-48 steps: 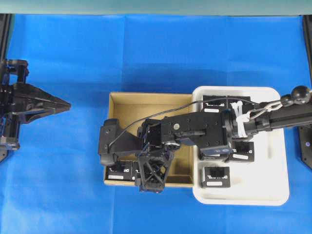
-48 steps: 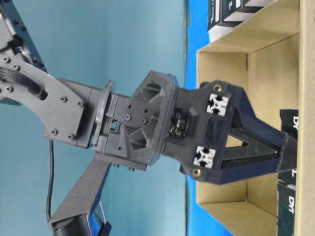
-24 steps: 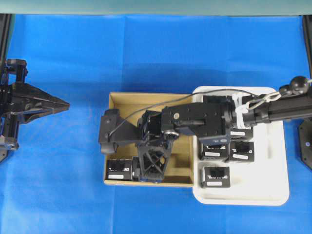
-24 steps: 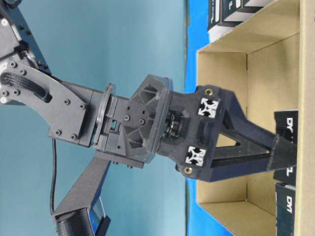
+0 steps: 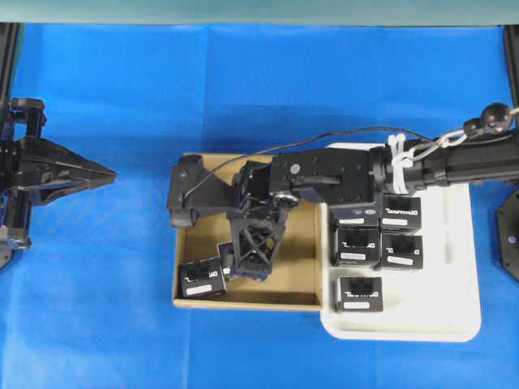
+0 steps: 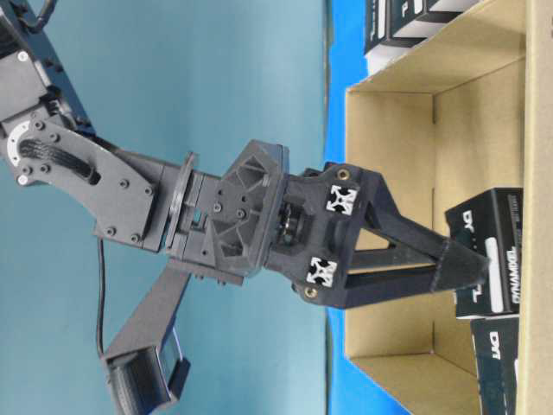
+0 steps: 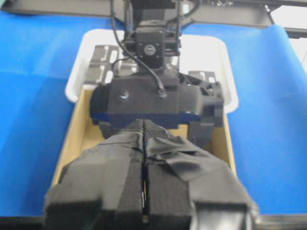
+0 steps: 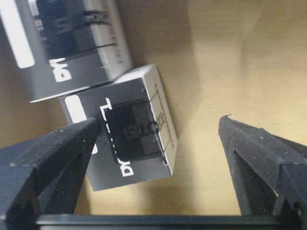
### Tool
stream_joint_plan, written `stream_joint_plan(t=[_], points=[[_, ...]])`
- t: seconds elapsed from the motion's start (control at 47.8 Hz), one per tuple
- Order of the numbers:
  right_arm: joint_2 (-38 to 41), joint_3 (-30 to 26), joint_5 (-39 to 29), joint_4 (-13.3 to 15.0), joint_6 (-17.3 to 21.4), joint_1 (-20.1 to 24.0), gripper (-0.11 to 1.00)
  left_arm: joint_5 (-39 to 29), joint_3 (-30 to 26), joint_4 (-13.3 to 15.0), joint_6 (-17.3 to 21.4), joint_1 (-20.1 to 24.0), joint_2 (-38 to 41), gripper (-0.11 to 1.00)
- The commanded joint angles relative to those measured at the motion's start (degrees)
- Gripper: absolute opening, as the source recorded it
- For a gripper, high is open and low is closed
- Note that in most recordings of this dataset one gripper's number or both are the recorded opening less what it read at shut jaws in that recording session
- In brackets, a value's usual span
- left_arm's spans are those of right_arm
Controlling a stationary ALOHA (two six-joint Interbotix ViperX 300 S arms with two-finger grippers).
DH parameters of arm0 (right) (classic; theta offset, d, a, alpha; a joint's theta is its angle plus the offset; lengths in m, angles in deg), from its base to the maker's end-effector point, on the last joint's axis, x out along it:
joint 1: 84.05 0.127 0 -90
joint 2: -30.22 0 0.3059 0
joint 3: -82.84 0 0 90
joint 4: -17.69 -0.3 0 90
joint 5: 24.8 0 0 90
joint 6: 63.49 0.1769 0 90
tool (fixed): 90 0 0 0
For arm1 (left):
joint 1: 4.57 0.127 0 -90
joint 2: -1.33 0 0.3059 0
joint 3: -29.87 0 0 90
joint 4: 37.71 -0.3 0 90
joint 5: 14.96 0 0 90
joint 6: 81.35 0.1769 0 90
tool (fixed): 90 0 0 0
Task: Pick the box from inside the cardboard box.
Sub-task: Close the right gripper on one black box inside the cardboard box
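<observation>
Two black cartons lie in the near-left corner of the cardboard box (image 5: 304,301); the box (image 5: 229,261) under the claw is tilted, its long axis skewed against its neighbour (image 5: 202,279), lettering up. At far left, the left gripper (image 5: 104,173) hangs over bare blue cloth (image 5: 122,324), jaws pressed together. The right gripper (image 5: 250,269) reaches into the cardboard, spread wide, one finger (image 8: 57,143) seemingly touching the carton's edge. Rightward, the white tray (image 5: 462,324) holds five visible cartons, perhaps more beneath the arm.
</observation>
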Motion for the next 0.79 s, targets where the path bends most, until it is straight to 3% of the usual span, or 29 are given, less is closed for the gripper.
stream_joint_plan(t=[0.0,0.167,0.481,0.774], points=[[0.3,1.0,-0.1,0.5,-0.3,-0.7,0.99,0.3,-0.6,-0.2,-0.1,-0.1,0.2,-0.07],[-0.1,0.4,-1.1,0.5,-1.1,0.0,0.99,0.3,-0.6,-0.2,-0.1,-0.1,0.3,-0.07],[-1.0,-5.9,-11.5,0.5,-5.4,2.6,0.99,0.3,-0.6,-0.2,-1.0,-0.3,0.1,-0.07],[-1.1,-5.3,-9.8,1.0,-8.9,3.8,0.99,-0.5,-0.6,-0.2,-2.3,-0.3,0.1,-0.07]])
